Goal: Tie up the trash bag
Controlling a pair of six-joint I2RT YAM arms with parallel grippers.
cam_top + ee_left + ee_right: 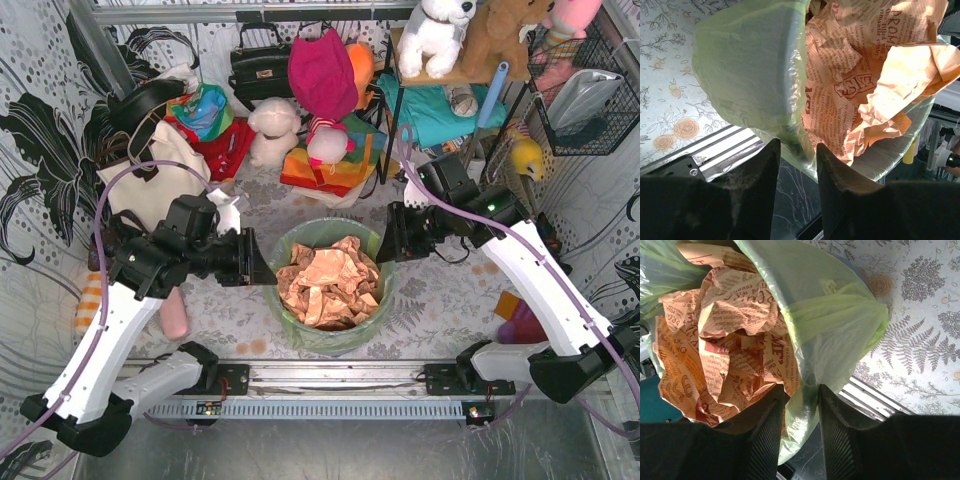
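The trash bag (pixel 332 338) is a thin light-green film lining a round bin at the table's middle, filled with crumpled orange-tan printed paper (pixel 326 280). My left gripper (pixel 268 272) is at the bag's left rim. In the left wrist view its fingers straddle a fold of green film (pixel 747 65) at their tips, with a clear gap between the jaws (pixel 796 145). My right gripper (pixel 385 250) is at the right rim. Its fingers (pixel 801 388) also stand apart, with a bunched flap of the bag (pixel 835 325) hanging between them beside the paper (pixel 725 330).
A metal rail (pixel 330 378) runs along the near edge just below the bin. Handbags, cloths and plush toys (pixel 272 130) crowd the back. A shelf (pixel 450 75) and a wire basket (pixel 585 100) stand at back right. A pink object (pixel 176 316) lies at left.
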